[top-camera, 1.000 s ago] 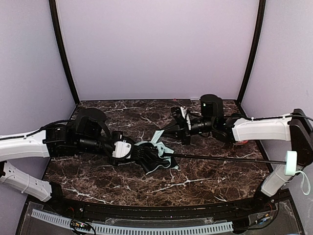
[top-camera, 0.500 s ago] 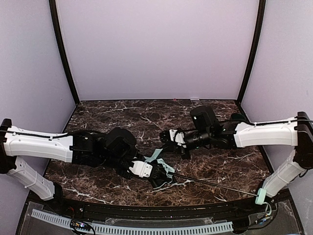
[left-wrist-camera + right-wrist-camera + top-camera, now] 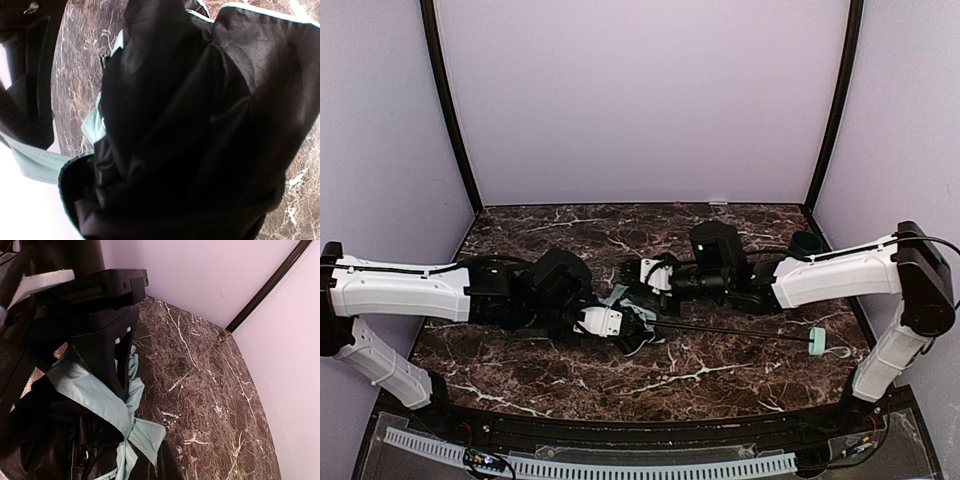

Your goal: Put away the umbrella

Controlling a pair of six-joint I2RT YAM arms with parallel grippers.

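The umbrella (image 3: 638,343) lies across the middle of the table as a crumpled bundle of mint-green and black fabric. Its thin black shaft (image 3: 730,330) runs right to the small mint handle (image 3: 817,340). My left gripper (image 3: 632,329) is buried in the bundle and shut on it. Black lining (image 3: 190,125) fills the left wrist view and hides the fingers. My right gripper (image 3: 628,272) is shut just behind the bundle. In the right wrist view its black fingertips (image 3: 121,382) point down against a mint fabric strip (image 3: 95,395).
The dark marble tabletop (image 3: 720,375) is boxed in by purple walls on three sides, with black posts (image 3: 830,110) at the back corners. A white perforated rail (image 3: 620,465) runs along the near edge. Both arms stretch low over the table toward its middle.
The left gripper swung toward the near edge and back, carrying the umbrella. The handle came in from beyond the right edge to the table. The right gripper moved left to the bundle.
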